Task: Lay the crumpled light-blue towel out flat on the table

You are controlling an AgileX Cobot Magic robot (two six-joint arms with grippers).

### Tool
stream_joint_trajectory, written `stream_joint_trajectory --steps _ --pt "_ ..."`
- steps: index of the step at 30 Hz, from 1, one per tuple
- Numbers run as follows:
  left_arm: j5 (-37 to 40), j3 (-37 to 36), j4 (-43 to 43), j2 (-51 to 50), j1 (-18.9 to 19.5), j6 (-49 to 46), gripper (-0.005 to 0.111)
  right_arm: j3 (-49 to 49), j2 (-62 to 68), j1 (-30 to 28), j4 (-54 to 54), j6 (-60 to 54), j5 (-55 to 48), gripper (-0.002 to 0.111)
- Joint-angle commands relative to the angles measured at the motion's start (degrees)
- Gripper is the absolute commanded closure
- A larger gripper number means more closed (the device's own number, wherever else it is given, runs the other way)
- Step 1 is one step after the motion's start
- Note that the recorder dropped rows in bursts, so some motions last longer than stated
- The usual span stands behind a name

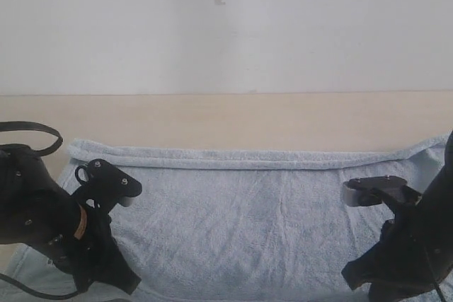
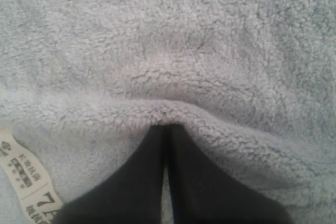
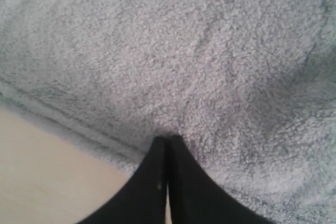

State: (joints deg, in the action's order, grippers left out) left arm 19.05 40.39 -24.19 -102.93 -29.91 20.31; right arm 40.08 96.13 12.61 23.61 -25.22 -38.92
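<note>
I am pressing my closed left hand (image 2: 167, 128) and closed right hand (image 3: 168, 139) on the towel (image 1: 241, 210), lying long sideways between them on the tabletop (image 1: 226, 118).

The left arm (image 1: 42, 224) and right arm (image 1: 417, 245) are matte black with silver screws (image 1: 124, 182); a black cable (image 1: 28, 124) loops off the left.

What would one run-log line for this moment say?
towel: spread on table, wall-side hem folded over | left gripper: shut, tips at towel fold | right gripper: shut, tips near towel edge
</note>
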Motion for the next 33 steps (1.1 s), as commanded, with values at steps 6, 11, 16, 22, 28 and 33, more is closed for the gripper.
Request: stream_joint_trajectory --steps 6,11,16,22,28,33 --pt "16.93 -1.48 4.92 0.84 -0.03 0.11 0.103 3.33 0.41 0.03 0.05 2.25 -3.26 0.108" --pt "23.01 -1.87 5.20 3.09 -0.03 -1.74 0.103 5.60 0.41 0.03 1.33 3.25 -6.98 0.108" --pt "25.00 -1.96 12.50 6.37 -0.03 -9.64 0.103 6.83 0.41 -0.09 0.95 2.61 -6.74 0.108" --pt "23.95 -1.96 8.78 12.58 -0.03 -9.05 0.103 6.83 0.41 -0.09 0.95 3.82 1.54 0.108" --pt "16.71 -1.96 -7.50 18.37 -0.03 -2.27 0.103 6.83 0.41 -0.09 0.65 6.15 11.05 0.108" --pt "15.70 -1.86 -40.74 16.88 5.90 18.05 0.103 6.83 0.41 -3.10 -15.68 21.40 16.11 0.108"
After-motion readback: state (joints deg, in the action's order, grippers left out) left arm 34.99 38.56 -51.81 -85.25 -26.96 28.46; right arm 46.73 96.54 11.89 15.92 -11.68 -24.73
